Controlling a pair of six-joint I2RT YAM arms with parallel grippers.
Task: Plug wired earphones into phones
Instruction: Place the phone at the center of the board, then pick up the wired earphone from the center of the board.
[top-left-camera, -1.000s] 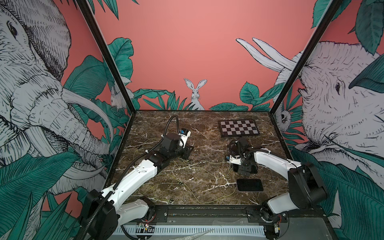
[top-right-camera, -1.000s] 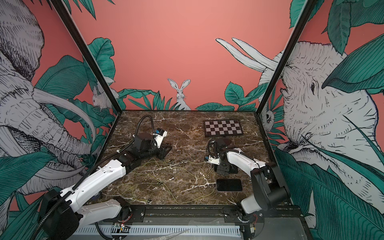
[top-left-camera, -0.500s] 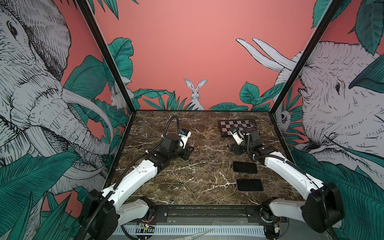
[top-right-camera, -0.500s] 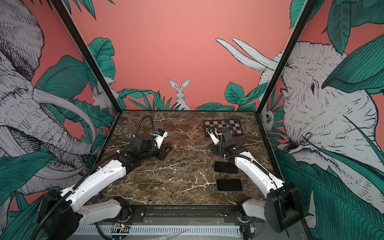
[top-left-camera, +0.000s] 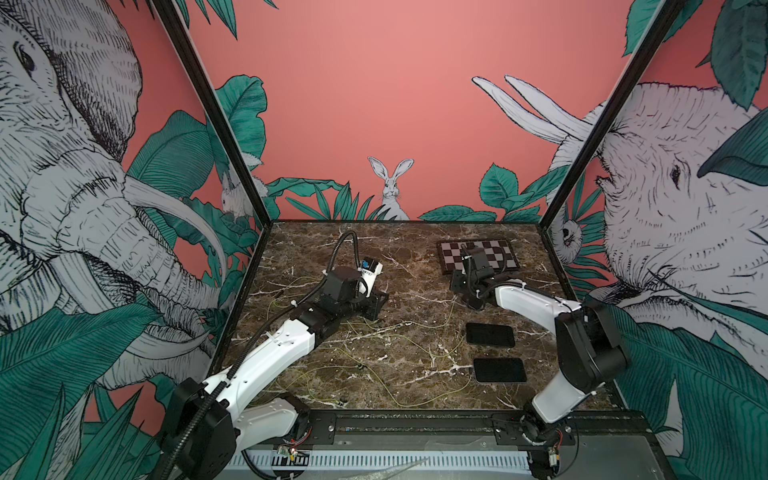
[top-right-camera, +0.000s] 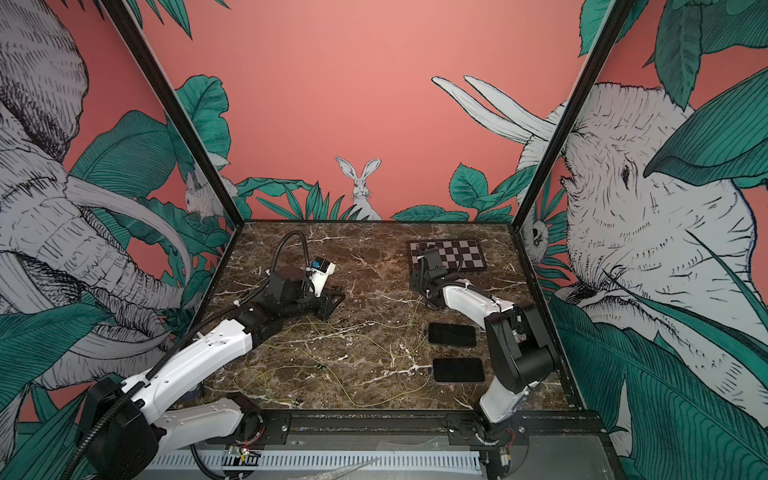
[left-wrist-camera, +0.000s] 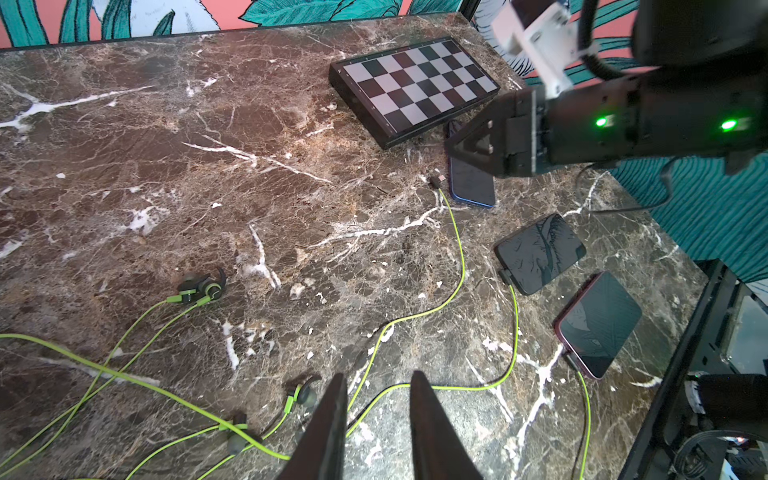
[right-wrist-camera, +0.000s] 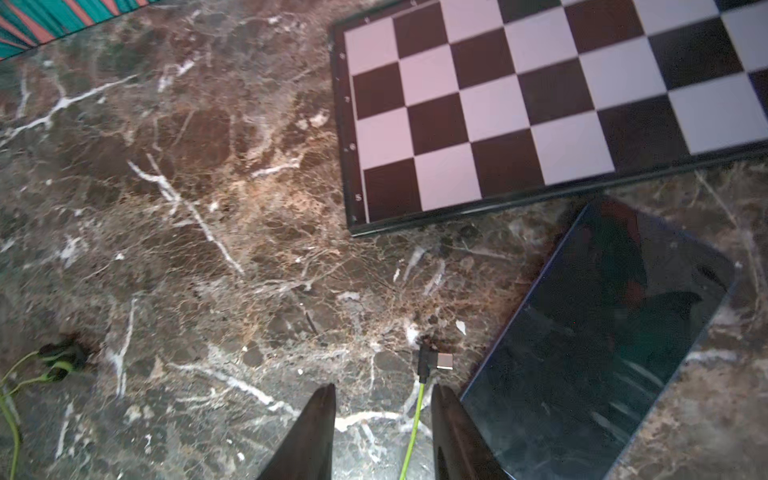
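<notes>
Brown marble tabletop (top-left-camera: 409, 266) sits inside pink jungle-print walls (top-left-camera: 395, 104). By the checkerboard (top-left-camera: 502, 257)'s near corner the right arm (top-left-camera: 528, 303) stretches low. The right gripper (right-wrist-camera: 382, 390) is parted, with an earphone cord (right-wrist-camera: 415, 415) lying between its fingers. The cord's plug (right-wrist-camera: 440, 361) lies loose just beside the phone (right-wrist-camera: 602, 353) off that corner. Well left of the checkerboard, the left gripper (left-wrist-camera: 377, 374) stands narrowly parted above other cords (left-wrist-camera: 124, 374). A second phone (top-left-camera: 490, 334) and a third phone (top-left-camera: 500, 370) lie farther from the checkerboard, cords at their ends.

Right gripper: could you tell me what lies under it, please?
Under the right gripper: a green cord with its loose plug, beside a blue-edged phone. The gripper hides part of that phone.
</notes>
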